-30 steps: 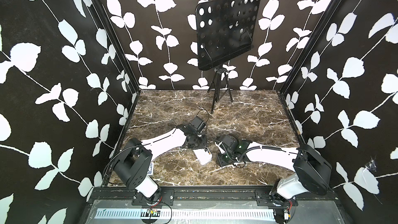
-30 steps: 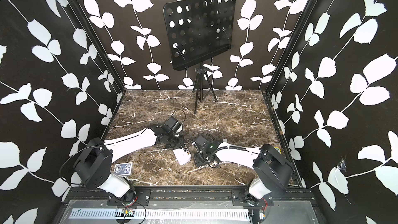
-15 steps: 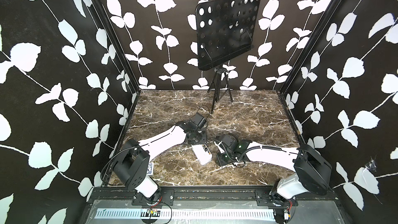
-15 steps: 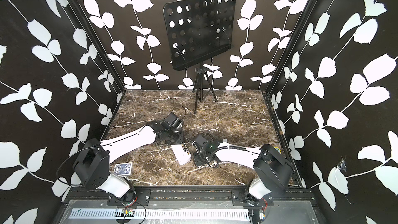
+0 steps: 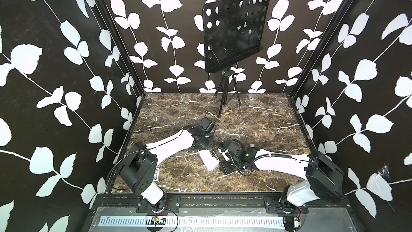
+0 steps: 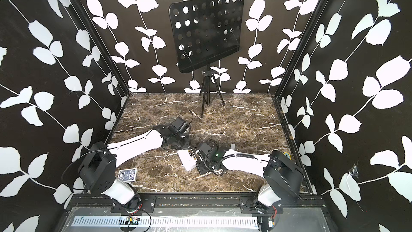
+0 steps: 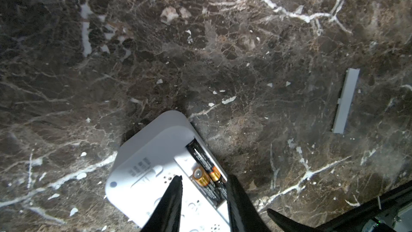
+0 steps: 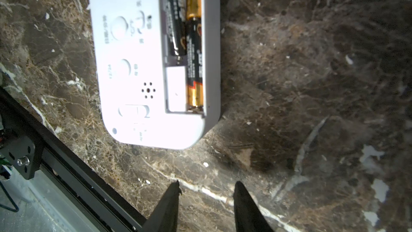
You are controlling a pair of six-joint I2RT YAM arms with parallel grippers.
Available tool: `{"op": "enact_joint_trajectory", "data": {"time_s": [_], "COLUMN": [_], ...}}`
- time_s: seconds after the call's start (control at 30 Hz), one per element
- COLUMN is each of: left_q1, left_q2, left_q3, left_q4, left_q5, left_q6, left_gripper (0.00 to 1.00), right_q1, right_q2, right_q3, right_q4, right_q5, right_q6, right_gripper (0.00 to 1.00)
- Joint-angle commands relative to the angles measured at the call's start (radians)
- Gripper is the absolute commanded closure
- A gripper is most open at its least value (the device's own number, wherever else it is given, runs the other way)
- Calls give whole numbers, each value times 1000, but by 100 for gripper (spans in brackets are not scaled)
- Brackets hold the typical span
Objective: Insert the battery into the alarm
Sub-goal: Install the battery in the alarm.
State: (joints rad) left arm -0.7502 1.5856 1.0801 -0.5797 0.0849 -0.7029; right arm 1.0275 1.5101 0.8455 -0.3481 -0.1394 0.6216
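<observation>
Marble table carries the alarm, face down between the arms, its bay open. Left gripper hovers over that bay, jaws moderately parted astride it, gripping nothing. Right gripper hangs just beside the alarm over bare marble, jaws likewise parted and empty. Cover lies well apart. Batteries sit in the bay, so insertion looks nearly done. One end may ride high and need a press, and the cover is not yet on.

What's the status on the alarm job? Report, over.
Left gripper open over alarm; right gripper open, empty, beside it. Batteries in open bay. Cover lying apart; nothing in the way.
</observation>
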Motion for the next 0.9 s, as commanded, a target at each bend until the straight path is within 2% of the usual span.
{"op": "enact_joint_trajectory", "data": {"time_s": [0.0, 0.23, 0.27, 0.3, 0.33, 0.37, 0.4, 0.43, 0.5, 0.67, 0.8, 0.87], "left_q1": [1, 1, 0, 1, 1, 1, 1, 1, 2, 3, 2, 3], "left_q2": [9, 7, 4, 1, -6, -16, -29, -43, -68, -83, -61, -45], "left_q3": [12, -7, -15, -23, -27, -30, -33, -34, -37, -22, -25, -19], "left_q4": [-25, -25, -22, 36, 38, 37, 34, 31, 33, 23, 9, -9], "left_q5": [-13, -13, -18, 113, 115, 105, 86, 67, 24, 27, 53, 59], "left_q6": [12, 12, 52, 90, 88, 86, 83, 82, 82, 93, 106, 111], "left_gripper": [64, 64, 76, 100, 92, 76, 65, 58, 51, 52, 70, 75], "right_q1": [5, 7, 7, 8, 8, 9, 9, 9, 9, 9, 8, 8], "right_q2": [8, 17, 19, 22, 22, 20, 16, 9, -5, -28, -18, -9], "right_q3": [-6, -5, -2, 0, -1, 0, -1, -5, -11, -22, -20, -15], "right_q4": [26, 29, 28, 28, 28, 28, 29, 32, 33, 40, 45, 41], "right_q5": [24, 34, 34, 34, 35, 37, 41, 44, 55, 68, 62, 62], "right_q6": [-7, -5, -6, -6, -6, -3, -1, -1, 1, 5, 7, 6], "right_gripper": [61, 64, 66, 67, 66, 66, 65, 64, 62, 61, 63, 63]}}
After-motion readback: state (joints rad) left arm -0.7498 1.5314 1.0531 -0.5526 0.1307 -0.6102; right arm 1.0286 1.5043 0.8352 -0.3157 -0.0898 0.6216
